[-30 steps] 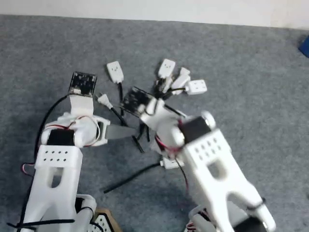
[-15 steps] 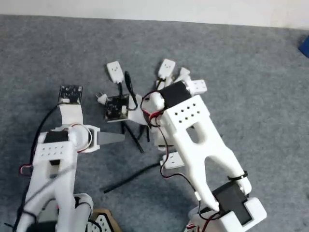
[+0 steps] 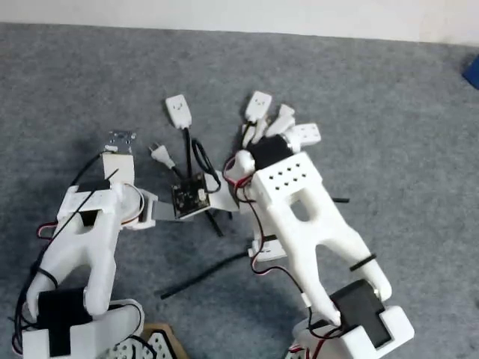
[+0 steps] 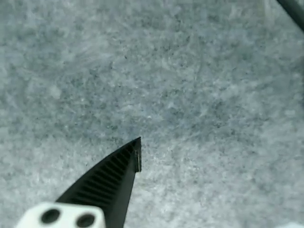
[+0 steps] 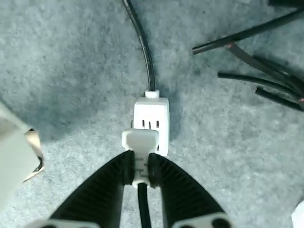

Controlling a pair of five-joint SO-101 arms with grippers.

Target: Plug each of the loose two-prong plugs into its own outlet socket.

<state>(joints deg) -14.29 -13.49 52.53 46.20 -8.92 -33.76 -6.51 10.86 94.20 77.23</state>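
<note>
**Right gripper** [image 5: 140, 164]: jaws closed narrowly on the plug [image 5: 140, 140].
**Socket** [image 5: 153, 110]: just ahead of the jaw tips. The plug overlaps its slotted face, slightly off-centre.
**Risk:** the prongs may miss the slots. A push would then likely shove the loose socket across the carpet [image 5: 71, 71] or twist the plug in the grip.
</note>
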